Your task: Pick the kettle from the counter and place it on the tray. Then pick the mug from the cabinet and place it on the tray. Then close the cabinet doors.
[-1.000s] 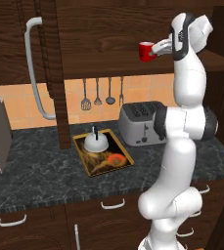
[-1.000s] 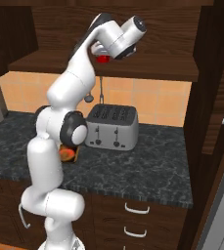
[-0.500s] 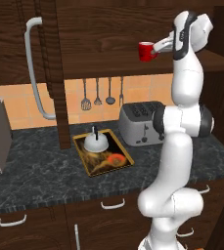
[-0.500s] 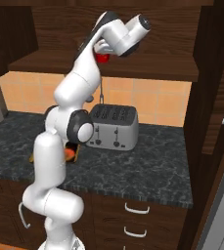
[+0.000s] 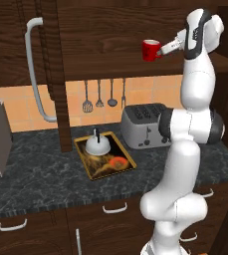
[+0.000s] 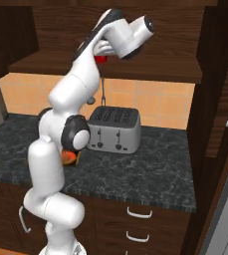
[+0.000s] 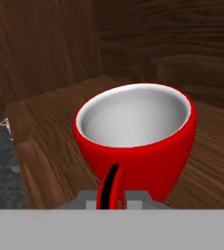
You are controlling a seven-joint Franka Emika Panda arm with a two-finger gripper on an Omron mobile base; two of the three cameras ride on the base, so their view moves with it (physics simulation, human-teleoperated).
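Dark marbled counter (image 5: 41, 174) runs under brown wall cabinets, orange tile behind it, four utensils (image 5: 99, 95) hanging on the backsplash. From my left base camera I see the tray (image 5: 119, 164) lying flat on the counter just left of the toaster (image 5: 144, 126), and the kettle (image 5: 98, 144) already sits on the tray's back half, upright, its thin dark handle pointing up. One cabinet door (image 5: 56, 69) stands swung open toward me, its long grey bar handle (image 5: 36, 69) on the left face. My arm reaches up to the cabinet (image 5: 110, 40) shelf, where the gripper (image 5: 164, 48) meets the red mug (image 5: 151, 50) from the right side. The mug is held upright just off the shelf board. Through the hand camera the mug (image 7: 138, 139) is close up, white inside, its handle turned straight toward the lens, and the two finger tips (image 7: 86, 202) sit on either side of that handle at the bottom of the frame; I read the jaws as drawn in around the handle. From the right base camera the mug (image 6: 101, 58) is a red sliver below the wrist, the toaster (image 6: 114, 129) below it on the counter (image 6: 150, 174).
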